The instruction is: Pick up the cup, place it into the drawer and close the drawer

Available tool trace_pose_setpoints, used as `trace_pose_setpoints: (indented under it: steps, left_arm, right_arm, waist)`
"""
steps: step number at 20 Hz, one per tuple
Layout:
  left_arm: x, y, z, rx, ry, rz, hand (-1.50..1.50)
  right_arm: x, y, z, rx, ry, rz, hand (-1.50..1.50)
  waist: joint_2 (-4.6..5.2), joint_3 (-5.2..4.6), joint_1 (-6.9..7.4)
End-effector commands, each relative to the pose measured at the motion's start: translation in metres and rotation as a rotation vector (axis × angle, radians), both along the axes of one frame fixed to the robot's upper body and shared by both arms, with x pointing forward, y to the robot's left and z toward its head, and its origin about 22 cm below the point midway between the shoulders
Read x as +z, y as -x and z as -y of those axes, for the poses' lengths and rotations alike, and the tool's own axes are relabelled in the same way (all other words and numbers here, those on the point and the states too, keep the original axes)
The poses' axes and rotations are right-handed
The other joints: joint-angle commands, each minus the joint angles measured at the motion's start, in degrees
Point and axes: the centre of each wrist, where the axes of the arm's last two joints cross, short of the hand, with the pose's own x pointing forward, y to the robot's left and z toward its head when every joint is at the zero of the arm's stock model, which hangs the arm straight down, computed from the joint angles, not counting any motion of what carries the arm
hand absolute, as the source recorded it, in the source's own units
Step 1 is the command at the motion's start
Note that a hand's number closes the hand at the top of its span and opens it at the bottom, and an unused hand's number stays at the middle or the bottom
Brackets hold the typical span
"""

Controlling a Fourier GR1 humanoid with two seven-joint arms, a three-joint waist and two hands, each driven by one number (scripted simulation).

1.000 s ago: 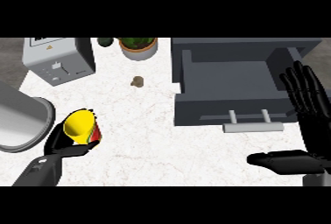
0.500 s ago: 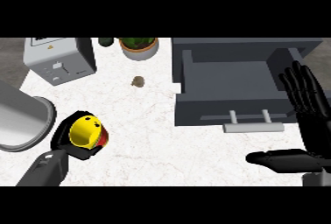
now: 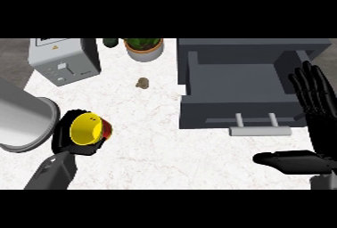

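Yellow cup (image 3: pixel 85 129) in left hand (image 3: pixel 69 141) fingers, beside grey pot (image 3: pixel 23 119).

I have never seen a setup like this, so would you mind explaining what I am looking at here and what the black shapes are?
This is a view from a humanoid robot's head, looking steeply down at a white kitchen counter. The black shapes are its two hands on grey forearms, coming in from the lower edge. The left hand is curled round a yellow cup, which is the thing it has to move. The right hand is open with fingers up, resting at the right edge. The grey box is an open drawer with a pale handle, where the cup should go. Also on the counter are a toaster, a potted plant, a small brown object and a grey metal pot.
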Motion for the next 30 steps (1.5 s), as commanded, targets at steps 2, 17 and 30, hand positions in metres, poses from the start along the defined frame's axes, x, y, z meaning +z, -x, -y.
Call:
trace_pose_setpoints:
  steps: [2,17,30]
  left_arm:
    - [0.018,-0.025,0.013,0.044,0.080,0.204,1.50]
    - [0.152,-0.099,0.108,-0.147,-0.101,0.326,1.50]
    - [0.272,-0.134,0.218,-0.218,-0.247,0.310,1.50]
  right_arm:
    - [-0.001,0.008,0.009,0.003,0.003,-0.005,-1.50]
    - [0.008,0.005,0.026,-0.029,0.000,-0.022,-1.50]
    - [-0.008,-0.001,0.033,-0.029,0.001,-0.021,-1.50]
  waist:
    - [-0.18,0.08,-0.14]
    - [-0.65,0.21,1.20]
    - [-0.15,0.19,-0.19]
